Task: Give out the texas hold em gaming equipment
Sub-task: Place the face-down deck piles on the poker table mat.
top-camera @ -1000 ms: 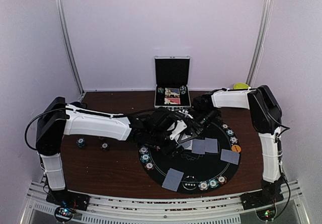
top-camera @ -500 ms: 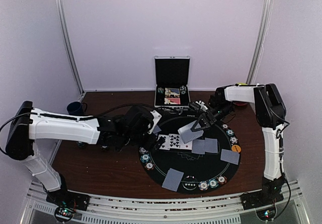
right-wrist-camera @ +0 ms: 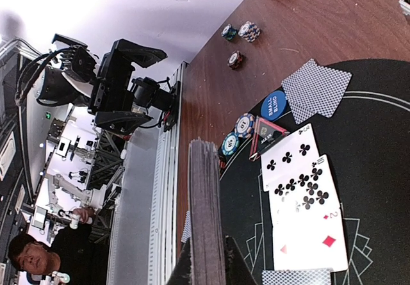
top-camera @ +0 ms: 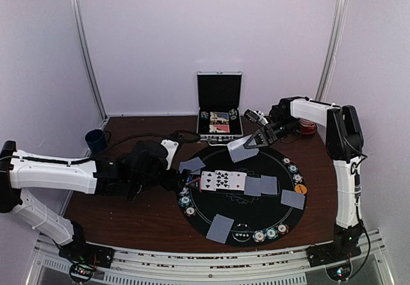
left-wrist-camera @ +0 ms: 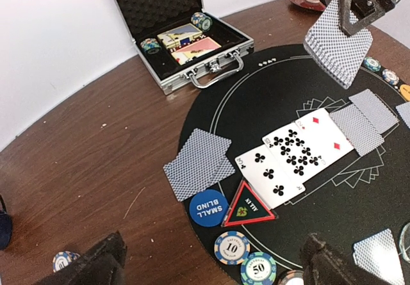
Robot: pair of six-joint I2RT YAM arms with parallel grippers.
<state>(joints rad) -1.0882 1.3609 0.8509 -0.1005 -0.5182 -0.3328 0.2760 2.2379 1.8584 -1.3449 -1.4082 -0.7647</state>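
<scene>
The right gripper [top-camera: 259, 138] is clamped on a thick deck [top-camera: 242, 148] of grey-blue-backed cards, held tilted in the air over the far rim of the mat. The left gripper [left-wrist-camera: 214, 239] hangs low with its jaws wide apart over the mat's left edge, above two striped-edge chips [left-wrist-camera: 232, 246] marked 10 and 50.

Beneath them lies a round black felt mat [top-camera: 256, 216] with pale printed lines, on a dark brown wooden table [top-camera: 141, 216] whose top is scuffed and speckled. Plain white walls [top-camera: 211, 29] close in the back and sides.

On the mat three face-up cards [left-wrist-camera: 295, 157] overlap in a row: clubs, clubs, diamonds. Just left of them sits a face-down pair [left-wrist-camera: 198, 164], and touching it a blue round button [left-wrist-camera: 208, 207] reading SMALL BLIND. More face-down cards [top-camera: 269, 185] lie to the right, another [top-camera: 220, 228] near the front, and further chips ring the mat's rim. Loose chips [right-wrist-camera: 240, 38] stand on bare wood to the left.

Behind the mat a silver case [top-camera: 220, 105] stands open, its lid lined with black foam. A dark blue mug [top-camera: 96, 139] sits in the far left corner.
</scene>
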